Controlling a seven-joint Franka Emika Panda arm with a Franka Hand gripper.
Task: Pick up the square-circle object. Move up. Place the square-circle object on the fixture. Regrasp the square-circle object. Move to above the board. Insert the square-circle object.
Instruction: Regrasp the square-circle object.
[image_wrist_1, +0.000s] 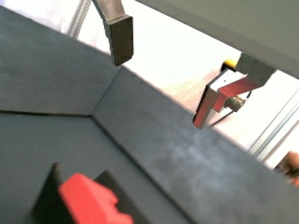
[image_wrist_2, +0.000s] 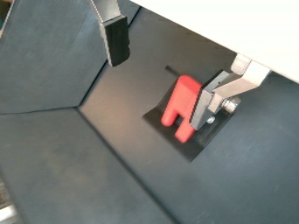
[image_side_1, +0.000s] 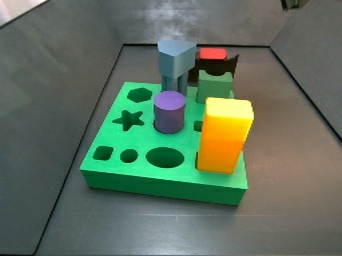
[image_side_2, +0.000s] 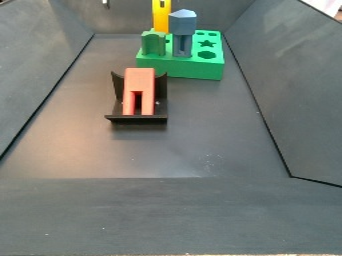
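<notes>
Gripper (image_wrist_2: 163, 66) hangs above floor, fingers spread wide, nothing between them; in a wrist view one finger (image_wrist_2: 115, 41) on far side, other just over red piece. Square-circle object (image_wrist_2: 183, 107) rests in fixture (image_side_2: 136, 112), apart from board (image_side_2: 187, 55). Judgement: piece looks rigid, light, smooth plastic, likely slippery; best hold across flat parallel faces near middle, pads square to faces.

Hand (image_wrist_2: 163, 74) raised, fingers apart, empty
</notes>
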